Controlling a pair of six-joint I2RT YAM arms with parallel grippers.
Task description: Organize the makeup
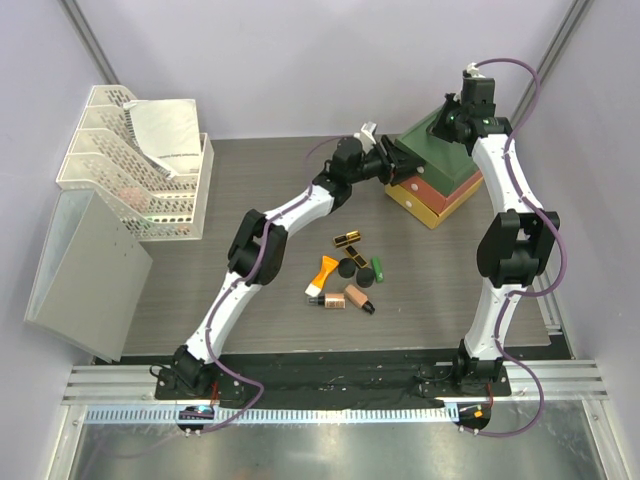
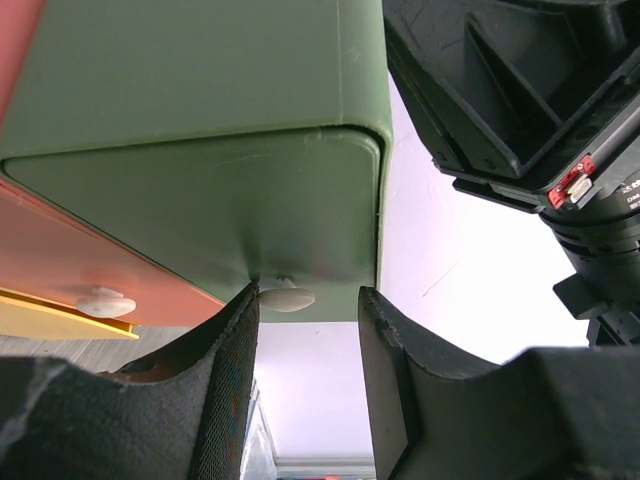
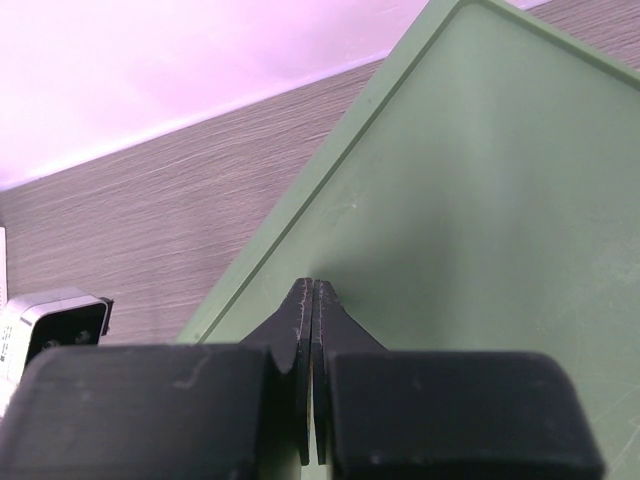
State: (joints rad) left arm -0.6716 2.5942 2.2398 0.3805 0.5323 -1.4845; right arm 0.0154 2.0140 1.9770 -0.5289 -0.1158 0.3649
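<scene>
The makeup lies loose at the table's middle: an orange tube with white cap point(image 1: 322, 271), a peach bottle with black cap point(image 1: 358, 298), two black-gold sticks point(image 1: 347, 238) point(image 1: 332, 299), two black round compacts point(image 1: 346, 267) point(image 1: 366, 277) and a green tube point(image 1: 378, 268). My left gripper point(image 1: 400, 160) is open at the front of the green top drawer point(image 2: 200, 200); its jaws point(image 2: 308, 300) straddle the white knob point(image 2: 287, 296), which is close to the left finger. My right gripper point(image 1: 447, 125) is shut and empty, its tips point(image 3: 313, 285) resting on the green lid point(image 3: 480, 200).
The stacked green, orange and yellow drawer box point(image 1: 440, 185) stands at the back right. White mesh trays point(image 1: 130, 160) holding a grey sheet stand at the back left, with a grey panel point(image 1: 85, 265) in front of them. The right arm's wrist point(image 2: 560, 120) is close beside the left gripper.
</scene>
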